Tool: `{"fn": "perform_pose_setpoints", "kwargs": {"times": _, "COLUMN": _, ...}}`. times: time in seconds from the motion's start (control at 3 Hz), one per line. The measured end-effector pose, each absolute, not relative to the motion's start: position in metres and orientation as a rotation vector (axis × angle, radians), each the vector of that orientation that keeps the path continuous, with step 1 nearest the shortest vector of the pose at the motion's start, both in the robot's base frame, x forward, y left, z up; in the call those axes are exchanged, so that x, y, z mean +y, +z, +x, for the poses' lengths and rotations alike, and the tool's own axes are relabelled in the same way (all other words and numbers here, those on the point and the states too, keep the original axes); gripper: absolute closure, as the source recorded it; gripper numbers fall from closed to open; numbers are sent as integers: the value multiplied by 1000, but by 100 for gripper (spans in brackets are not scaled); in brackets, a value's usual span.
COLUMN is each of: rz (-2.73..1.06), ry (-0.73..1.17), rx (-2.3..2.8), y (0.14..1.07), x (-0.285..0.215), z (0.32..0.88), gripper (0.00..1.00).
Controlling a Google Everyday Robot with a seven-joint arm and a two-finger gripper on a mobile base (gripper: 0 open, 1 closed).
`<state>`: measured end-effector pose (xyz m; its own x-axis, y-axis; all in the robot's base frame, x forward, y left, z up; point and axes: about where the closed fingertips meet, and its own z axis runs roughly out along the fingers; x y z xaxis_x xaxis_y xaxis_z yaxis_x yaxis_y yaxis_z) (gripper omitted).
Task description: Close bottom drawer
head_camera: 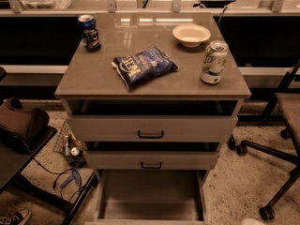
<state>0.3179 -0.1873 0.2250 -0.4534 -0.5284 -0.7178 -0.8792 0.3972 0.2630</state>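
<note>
The grey-beige cabinet [152, 86] stands in the middle of the camera view. Its bottom drawer [150, 193] is pulled far out toward me, and I look down into its empty box. The drawer's front lies along the lower edge of the view, and its handle is out of view. The two drawers above, top [112, 128] and middle [112, 161], each show a black bar handle and stand out a little from the cabinet. The white tip of my gripper is just in view at the lower right edge.
On the cabinet top lie a blue chip bag [144, 65], a dark can [88, 32], a white bowl [191, 34] and a green-white can [213, 62]. An office chair base [272, 172] stands to the right. A dark bag [21, 123], cables and small items [70, 149] are on the left.
</note>
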Motion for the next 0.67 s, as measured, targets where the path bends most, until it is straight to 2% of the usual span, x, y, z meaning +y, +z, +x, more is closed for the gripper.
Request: {"fn": "perform_pose_setpoints", "kwargs": {"times": 0.67, "rz": -1225, "ry": 850, "rx": 2108, "y": 204, "x": -174, "z": 370, "gripper": 100}}
